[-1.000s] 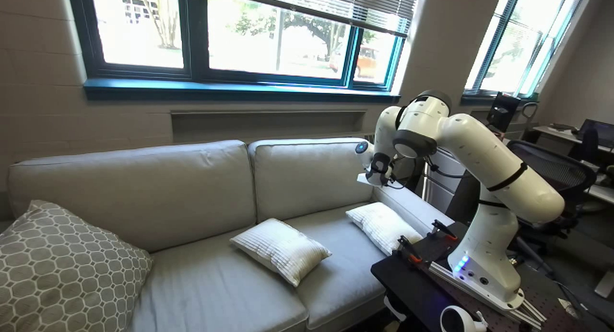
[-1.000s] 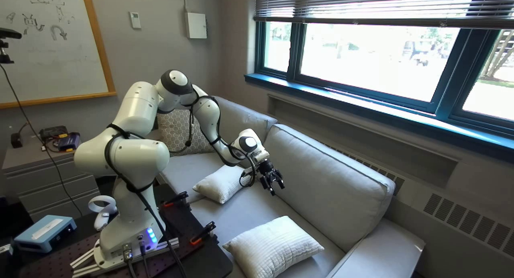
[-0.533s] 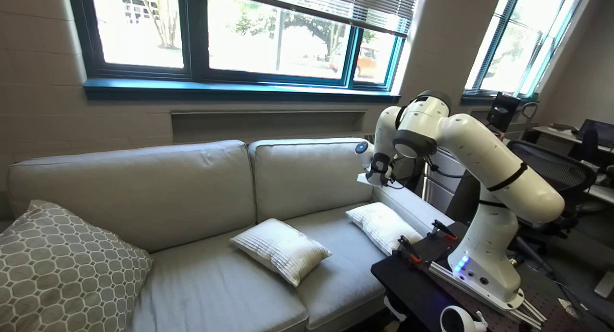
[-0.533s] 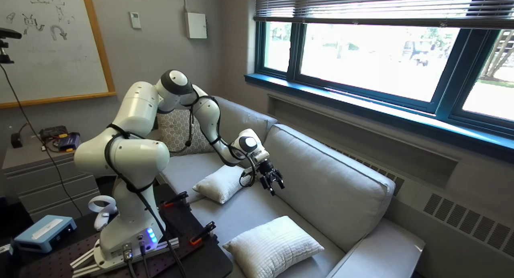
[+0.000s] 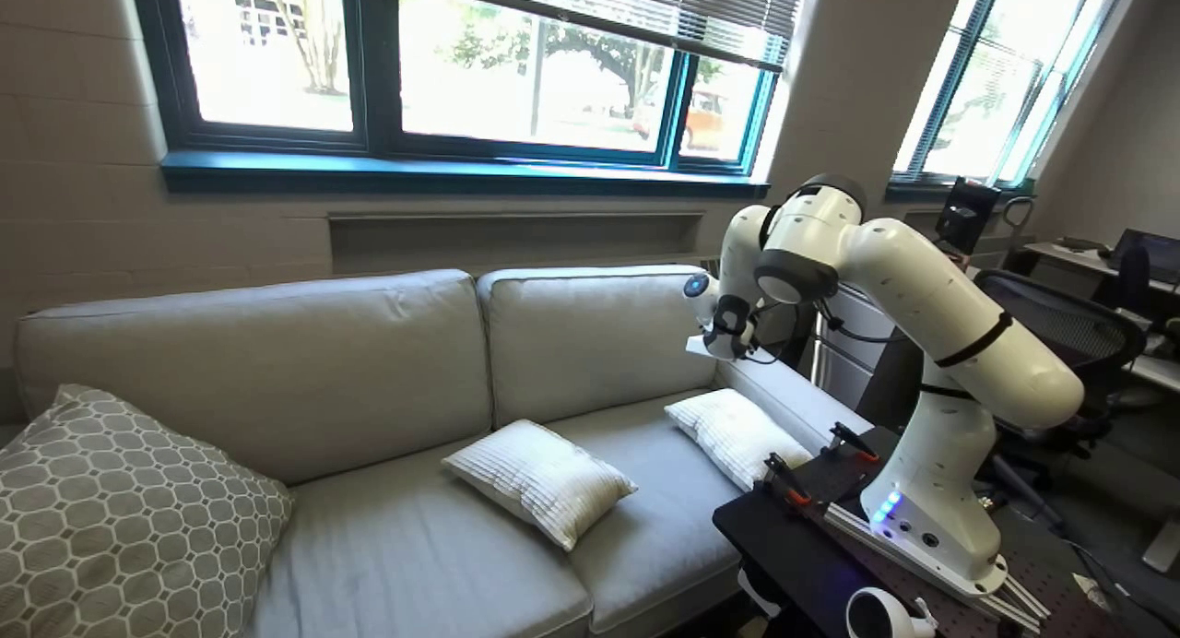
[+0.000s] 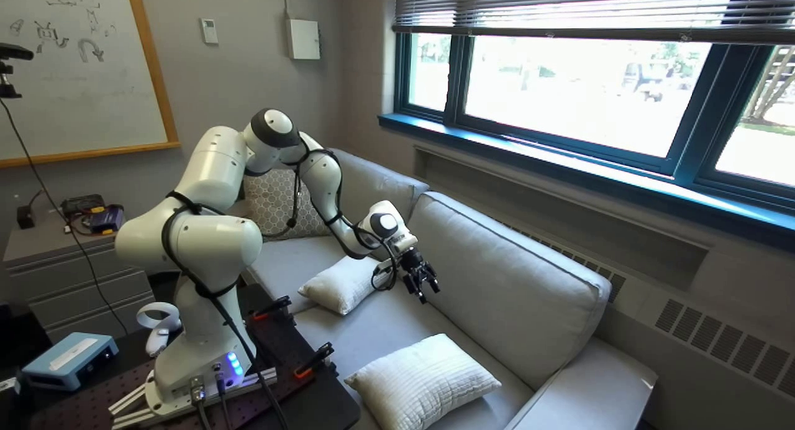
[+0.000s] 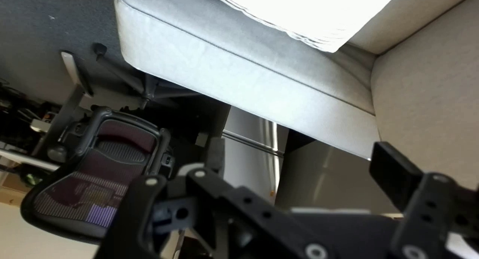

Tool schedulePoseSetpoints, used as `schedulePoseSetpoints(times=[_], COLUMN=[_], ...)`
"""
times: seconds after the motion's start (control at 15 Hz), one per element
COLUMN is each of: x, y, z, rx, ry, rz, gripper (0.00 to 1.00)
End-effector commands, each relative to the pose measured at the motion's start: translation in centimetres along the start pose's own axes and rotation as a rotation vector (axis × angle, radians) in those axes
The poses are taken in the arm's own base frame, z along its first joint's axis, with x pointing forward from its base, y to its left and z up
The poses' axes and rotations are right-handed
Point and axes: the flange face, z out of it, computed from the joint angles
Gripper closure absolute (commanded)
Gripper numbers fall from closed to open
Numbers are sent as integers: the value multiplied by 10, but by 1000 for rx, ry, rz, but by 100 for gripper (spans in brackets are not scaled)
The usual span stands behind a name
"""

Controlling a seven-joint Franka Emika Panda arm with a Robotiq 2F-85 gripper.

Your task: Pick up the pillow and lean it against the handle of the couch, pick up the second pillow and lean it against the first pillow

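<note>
One white pillow (image 5: 542, 481) lies flat on the middle of the couch seat; it also shows in an exterior view (image 6: 341, 285), partly behind my arm. A second white pillow (image 5: 733, 435) lies flat near the couch arm (image 5: 795, 398). That pillow shows large in an exterior view (image 6: 428, 380), and a white pillow's edge (image 7: 310, 12) shows at the top of the wrist view. My gripper (image 6: 428, 291) is above the seat near the backrest, apart from both pillows. In the wrist view its fingers (image 7: 304, 163) are spread with nothing between them. The couch arm (image 7: 243, 79) lies beyond them.
A patterned grey pillow (image 5: 138, 518) leans at the couch's far end. The backrest (image 6: 503, 287) stands close to my gripper. My base is on a black table (image 5: 784, 546) with orange-tipped clamps (image 6: 313, 363). Behind the couch arm are metal drawers (image 7: 250, 158) and an office chair (image 7: 112, 154).
The arm has shifted by only a tiny amount. The pillows have not moved.
</note>
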Motion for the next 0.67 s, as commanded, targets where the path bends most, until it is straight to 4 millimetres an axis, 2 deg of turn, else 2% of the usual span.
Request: schedulePoseSetpoints(times=[0.0,0.27,0.6], x=[-9,-32,-70], y=[-12,-27,-38], z=[8,18,56], rx=[62,139,175], ry=[-32,-81,-186], rz=[-118,-270,-513], gripper=[0,0,0])
